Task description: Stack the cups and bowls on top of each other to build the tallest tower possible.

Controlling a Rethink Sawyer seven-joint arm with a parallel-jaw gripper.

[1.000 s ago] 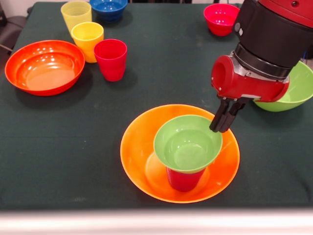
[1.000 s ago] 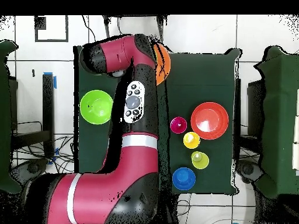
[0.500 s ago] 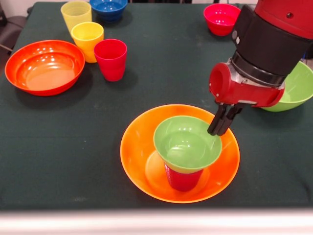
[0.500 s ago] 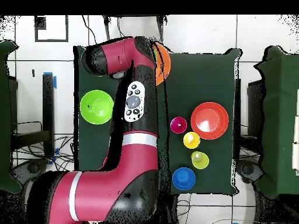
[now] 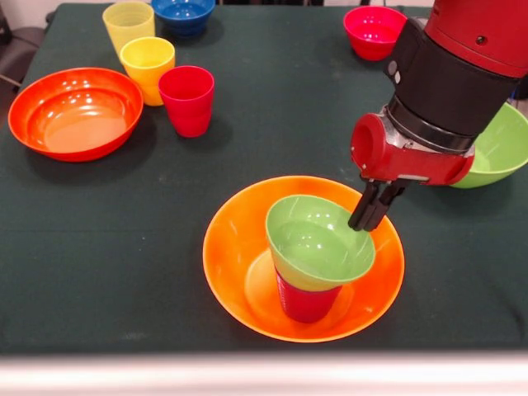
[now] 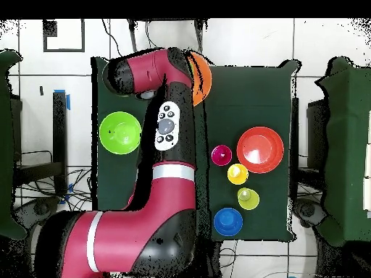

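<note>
A dark green cloth (image 5: 272,107) covers the bench (image 6: 250,101), reaching its pale near edge (image 5: 264,371) in the front view. From overhead, the bench stands on a floor of large white tiles (image 6: 246,40) with dark joints. Black cables (image 6: 43,170) trail across the tiles at the left, beside a blue tape mark (image 6: 69,100). Dark green draped furniture (image 6: 348,145) stands at the far right and another piece (image 6: 9,145) at the left edge.

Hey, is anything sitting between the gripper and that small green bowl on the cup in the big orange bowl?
Nothing visible is in between. The gripper is already at the right edge of the small green bowl's rim. That bowl sits tilted on a red cup inside the large orange bowl. The other cups and bowls stand well away.
</note>
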